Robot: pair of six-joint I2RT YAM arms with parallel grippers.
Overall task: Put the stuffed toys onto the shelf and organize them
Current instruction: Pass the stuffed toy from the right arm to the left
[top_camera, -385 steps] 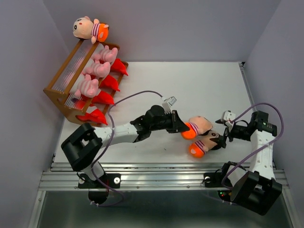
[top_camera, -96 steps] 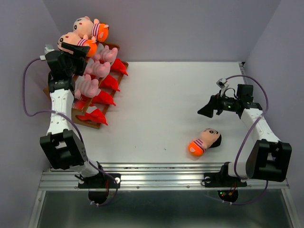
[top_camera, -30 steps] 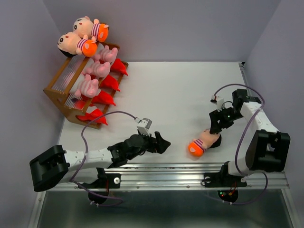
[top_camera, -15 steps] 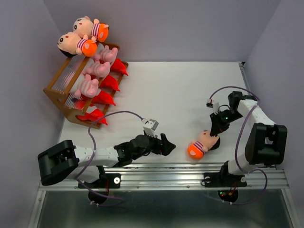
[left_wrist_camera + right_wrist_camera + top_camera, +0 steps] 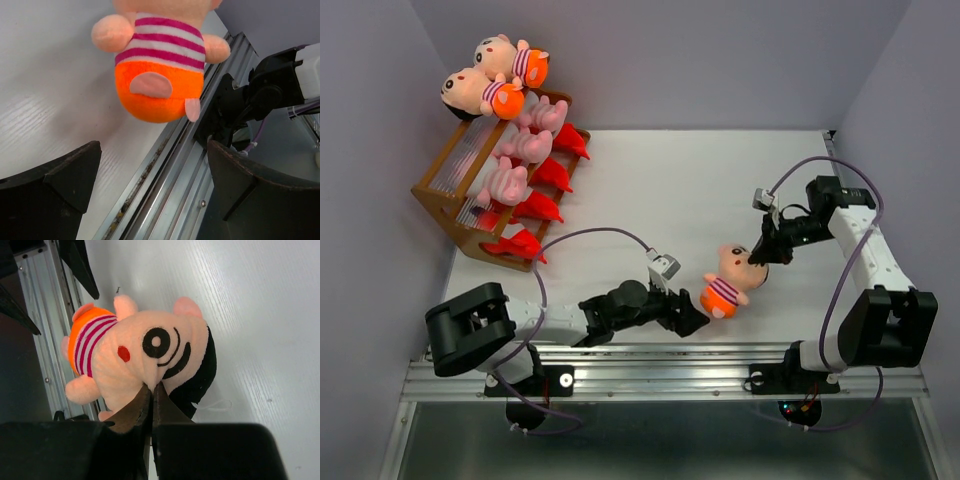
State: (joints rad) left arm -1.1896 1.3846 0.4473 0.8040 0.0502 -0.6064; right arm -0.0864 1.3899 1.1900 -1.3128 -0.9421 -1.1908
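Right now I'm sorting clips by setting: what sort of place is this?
Probably a robot lab test cell, not a home: plain grey walls, a white table edged by a metal rail, stuffed toys staged on a wooden shelf.

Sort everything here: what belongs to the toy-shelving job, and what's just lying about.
Job:
- doll, gripped at the head by the shut right claw
- open left claw, near it
- shelf
- on it: two dolls, three pigs, four monsters

Just there:
- table
- rail
- cables
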